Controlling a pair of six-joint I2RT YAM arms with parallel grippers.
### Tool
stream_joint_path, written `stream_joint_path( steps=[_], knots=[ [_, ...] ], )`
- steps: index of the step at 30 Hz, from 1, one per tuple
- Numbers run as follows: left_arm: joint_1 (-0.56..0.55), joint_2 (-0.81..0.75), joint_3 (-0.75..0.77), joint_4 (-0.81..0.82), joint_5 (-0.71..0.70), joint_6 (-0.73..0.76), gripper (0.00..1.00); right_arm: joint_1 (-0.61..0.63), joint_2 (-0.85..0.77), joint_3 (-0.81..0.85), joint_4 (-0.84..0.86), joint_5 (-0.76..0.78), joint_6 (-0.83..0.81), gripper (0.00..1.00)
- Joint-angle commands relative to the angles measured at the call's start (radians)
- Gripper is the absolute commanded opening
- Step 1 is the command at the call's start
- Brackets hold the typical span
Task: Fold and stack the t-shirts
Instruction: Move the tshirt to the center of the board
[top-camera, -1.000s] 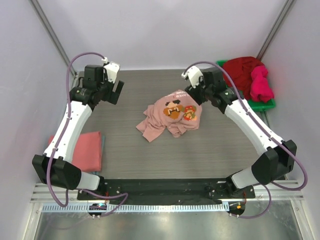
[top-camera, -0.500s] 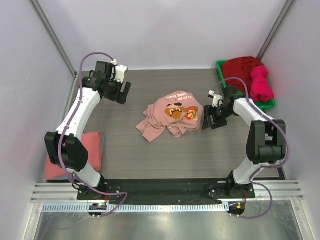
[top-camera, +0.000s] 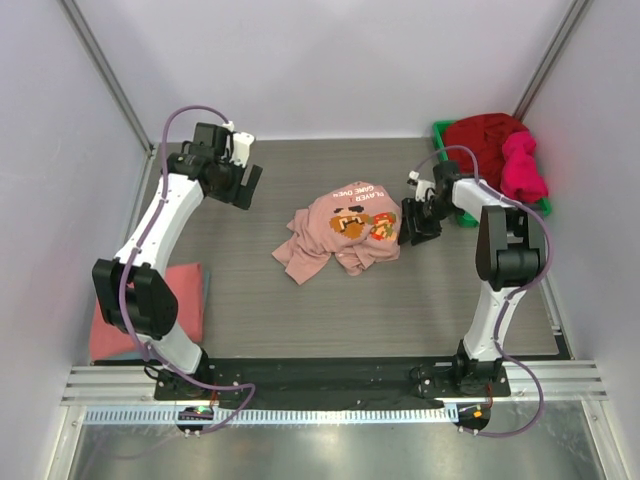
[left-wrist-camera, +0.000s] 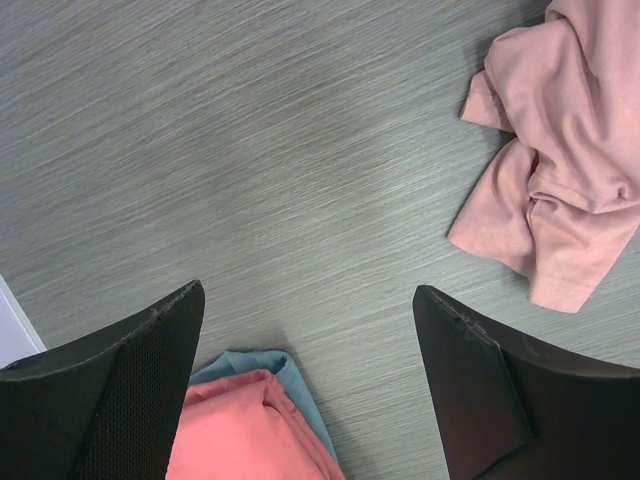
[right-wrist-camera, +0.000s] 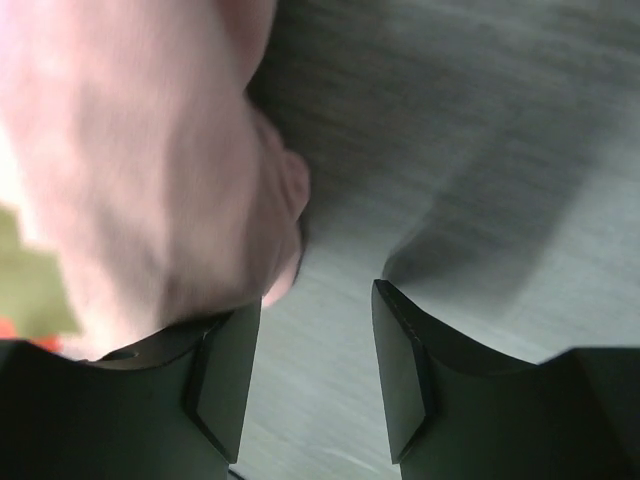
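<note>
"From overhead, how many tees?"
"Five. One pale pink tee (top-camera: 345, 230) lies crumpled with its pixel print up, just beside the right gripper (top-camera: 412, 222). One coral-red tee (top-camera: 150, 310) is folded, on top of a folded blue one. A dark red tee (top-camera: 480, 135) and a magenta tee (top-camera: 522, 170) are heaped in one green bin (top-camera: 540, 208)."
"Left wrist?"
"The left gripper (left-wrist-camera: 310, 300) gapes wide, empty, the pink tee ahead, off to one side."
"Right wrist?"
"Jaws half apart, bare table between, pink cloth against one jaw."

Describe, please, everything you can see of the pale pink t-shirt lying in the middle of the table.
The pale dusty-pink cloth t-shirt lies crumpled and unfolded on the grey wood-grain table, print upward: an orange-brown and red pixel graphic with a line of text. Bunched folds trail toward the near left. The right gripper, jaws open, sits at its right edge.
</note>
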Motion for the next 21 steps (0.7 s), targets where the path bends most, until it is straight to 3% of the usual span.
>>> stream_joint_path(
  steps=[1,12,15,16,21],
  knots=[
    [0.004,0.01,0.02,0.007,-0.016,-0.007,0.85,0.033,0.036,0.055,0.015,0.063,0.0,0.53],
    [0.004,0.02,0.002,0.02,-0.024,-0.012,0.86,0.137,0.055,0.009,-0.034,0.043,-0.046,0.49],
    [0.004,0.021,0.008,0.021,-0.024,-0.012,0.86,0.171,0.078,0.024,-0.051,0.103,-0.066,0.23],
    [0.004,0.021,0.009,0.021,-0.024,-0.012,0.86,0.175,0.076,0.026,-0.05,0.153,-0.065,0.02],
    [0.004,0.012,0.014,0.032,-0.044,-0.009,0.86,0.181,-0.038,0.128,-0.061,0.273,-0.142,0.02]
  ],
)
